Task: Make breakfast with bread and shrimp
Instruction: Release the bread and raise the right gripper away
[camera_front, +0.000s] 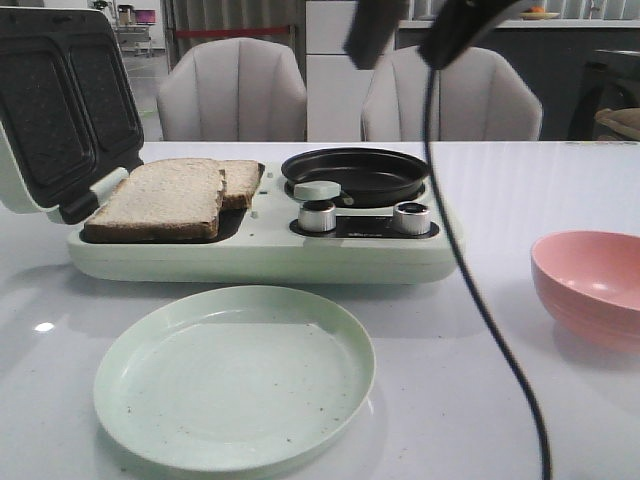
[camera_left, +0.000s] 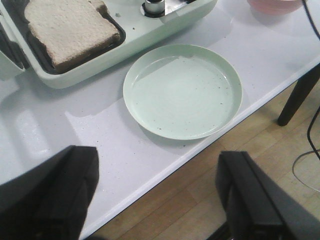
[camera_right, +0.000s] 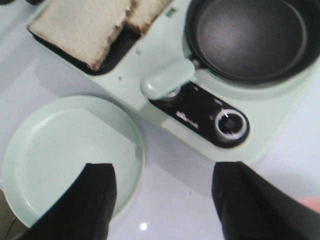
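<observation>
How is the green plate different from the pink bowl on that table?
The green plate is wide, flat and shallow; the pink bowl is deeper with tall curved walls. The plate lies in front of the breakfast maker, near the table's front edge; the bowl stands off to the right, partly cut off by the front view's edge. Both look empty, apart from a few dark specks on the plate.

Even, soft indoor light, small glare spots on the glossy white table (camera_front: 520, 200), faint shadows beneath the green plate (camera_front: 235, 377) and pink bowl (camera_front: 590, 285), right wrist view slightly blurred, gripper fingers (camera_right: 97, 200) dark and undetailed.
</observation>
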